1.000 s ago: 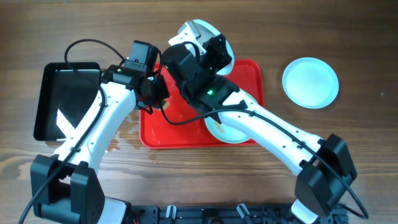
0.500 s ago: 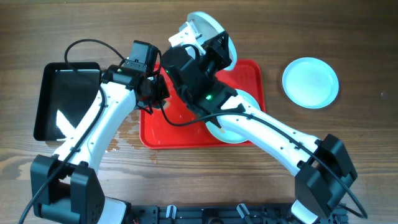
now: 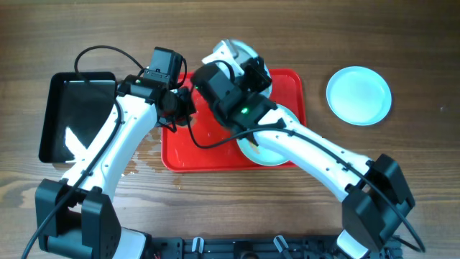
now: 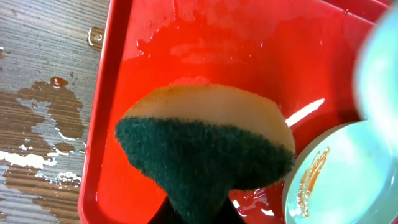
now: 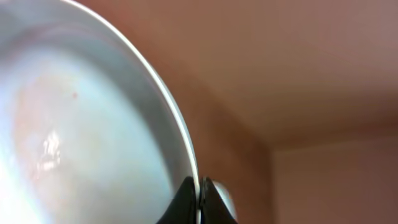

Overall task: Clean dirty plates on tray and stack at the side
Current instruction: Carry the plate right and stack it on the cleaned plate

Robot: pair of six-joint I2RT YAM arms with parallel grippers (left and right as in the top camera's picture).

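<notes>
Right wrist: right pincer (image 5: 200, 198) nips plate (image 5: 81, 124) rim | left pincer (image 4: 194, 215) seemingly pinches sponge (image 4: 205, 149) over tray (image 4: 205, 37)

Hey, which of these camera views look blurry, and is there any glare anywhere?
Overhead: sharp, evenly lit, with a white glare patch on the black tray. Left wrist: sponge fairly sharp, wet red tray glinting. Right wrist: held plate soft, background a featureless blur.
</notes>
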